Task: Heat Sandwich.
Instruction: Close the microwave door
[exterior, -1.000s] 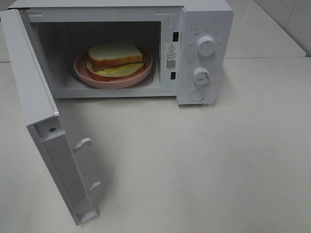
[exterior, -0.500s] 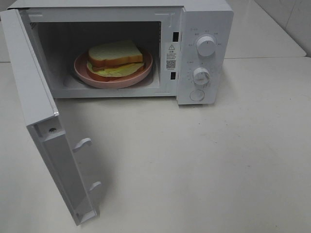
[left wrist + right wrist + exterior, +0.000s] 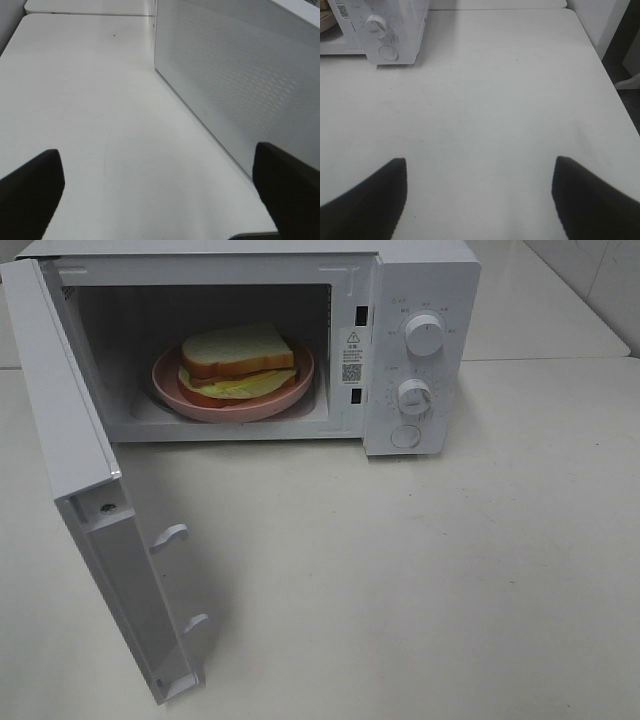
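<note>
The sandwich [image 3: 238, 360], two white bread slices with tan crust over lettuce and meat, lies on a round pink plate [image 3: 290, 390] inside the open white microwave [image 3: 420, 300]. The microwave door [image 3: 90, 490] is swung wide open to the left. Neither gripper shows in the exterior high view. In the left wrist view my left gripper [image 3: 160, 192] is open and empty above the table, beside the outer face of the door [image 3: 240, 75]. In the right wrist view my right gripper [image 3: 480, 197] is open and empty over bare table, well back from the microwave's control panel [image 3: 382, 30].
The microwave has two white knobs [image 3: 424, 335] and a round button [image 3: 405, 436] on its right panel. The white table [image 3: 450, 580] stretches in front of it. A second table [image 3: 540, 310] stands behind on the right. The table's right edge [image 3: 615, 90] shows in the right wrist view.
</note>
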Controlling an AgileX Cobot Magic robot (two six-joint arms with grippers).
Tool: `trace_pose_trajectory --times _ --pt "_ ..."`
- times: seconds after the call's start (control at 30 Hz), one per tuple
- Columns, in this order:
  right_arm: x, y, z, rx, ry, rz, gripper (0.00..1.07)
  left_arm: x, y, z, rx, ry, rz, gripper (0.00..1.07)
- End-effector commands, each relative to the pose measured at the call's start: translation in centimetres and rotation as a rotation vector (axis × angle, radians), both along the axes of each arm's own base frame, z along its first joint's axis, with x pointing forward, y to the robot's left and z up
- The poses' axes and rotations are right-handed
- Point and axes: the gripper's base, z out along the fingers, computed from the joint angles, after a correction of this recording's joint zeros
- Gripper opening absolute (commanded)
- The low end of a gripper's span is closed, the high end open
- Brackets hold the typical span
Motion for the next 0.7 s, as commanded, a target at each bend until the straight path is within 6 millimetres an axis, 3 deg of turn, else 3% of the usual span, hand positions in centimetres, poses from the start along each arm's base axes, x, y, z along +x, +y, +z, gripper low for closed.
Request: trace_pose_trajectory --times 0.03,0.5,0.7 --pt "-0.3 0.0 0.0 -0.005 -0.036 -0.003 0.76 -0.2 -0.1 0.0 -0.007 -0.023 -0.007 0.97" --pt "-0.3 0.0 0.0 -0.005 -0.036 -0.003 0.76 -0.3 -0.1 0.1 -0.011 -0.03 -0.008 0.97" --pt "-0.3 0.0 0.0 -0.005 -0.036 -0.003 0.76 -0.1 0.0 1.9 -0.003 -0.091 0.003 0.97"
